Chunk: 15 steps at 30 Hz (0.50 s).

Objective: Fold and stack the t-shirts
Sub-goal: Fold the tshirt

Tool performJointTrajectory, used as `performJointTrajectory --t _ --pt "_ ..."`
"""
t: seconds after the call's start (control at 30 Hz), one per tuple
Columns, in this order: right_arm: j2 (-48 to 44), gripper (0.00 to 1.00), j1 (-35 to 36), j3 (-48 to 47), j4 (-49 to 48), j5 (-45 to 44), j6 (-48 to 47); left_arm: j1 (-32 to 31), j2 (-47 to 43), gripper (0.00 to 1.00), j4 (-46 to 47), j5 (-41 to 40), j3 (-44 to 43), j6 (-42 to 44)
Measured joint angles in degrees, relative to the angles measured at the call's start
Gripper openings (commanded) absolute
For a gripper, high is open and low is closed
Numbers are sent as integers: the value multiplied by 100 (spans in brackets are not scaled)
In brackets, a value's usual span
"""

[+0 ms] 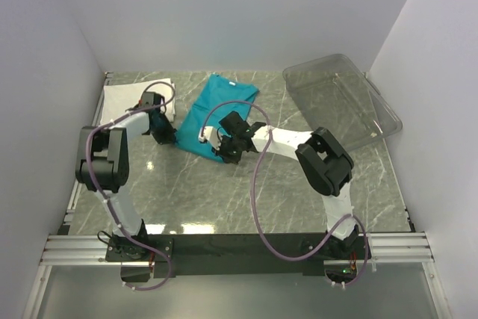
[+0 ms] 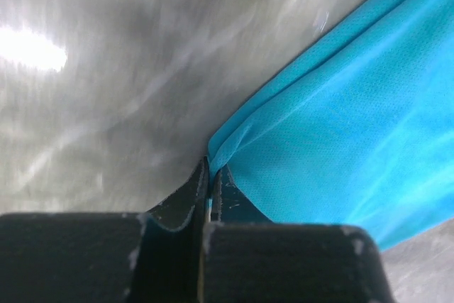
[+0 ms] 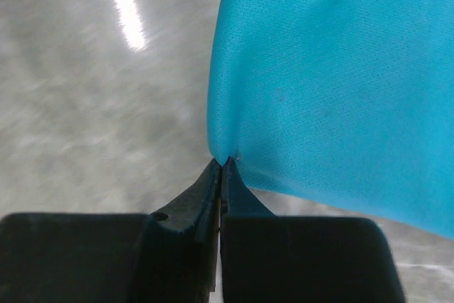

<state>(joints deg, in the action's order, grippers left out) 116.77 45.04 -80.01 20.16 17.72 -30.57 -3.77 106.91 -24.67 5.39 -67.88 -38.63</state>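
I count two t-shirts here, one teal and one white, and I have two claws, both on the same shirt. The teal-blue t-shirt lies on the grey marbled surface as a long folded strip that slants from the far side down toward my bases.

My left claw sits at the shirt's near left edge. In the left wrist view its two fingers are pressed together, with a sliver of the teal cloth pinched between them. The fabric rises off the surface from that point in a soft fold.

My right claw sits at the near end of the same shirt, to the right of the left claw. In its wrist view the two tips meet with no gap, nipping the cloth's edge, and the fabric gathers toward the tips.

The one white t-shirt lies flat to the left of the teal shirt, beyond my left claw. I cannot tell whether the two shirts touch.

One clear plastic tray stands well to the right of the teal shirt, tilted at an angle, with neither shirt in it. Two purple cables loop along my arms, one on each.
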Motion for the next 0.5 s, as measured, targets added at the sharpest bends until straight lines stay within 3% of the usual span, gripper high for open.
performJointTrajectory --t 0.3,0.5 --pt "-1193 0 295 1290 1019 1130 -629 -140 -2479 0 -354 728 2826 -562" --pt "-1965 0 566 1784 1738 1777 -968 -212 -4242 0 -1482 1180 3606 -1137"
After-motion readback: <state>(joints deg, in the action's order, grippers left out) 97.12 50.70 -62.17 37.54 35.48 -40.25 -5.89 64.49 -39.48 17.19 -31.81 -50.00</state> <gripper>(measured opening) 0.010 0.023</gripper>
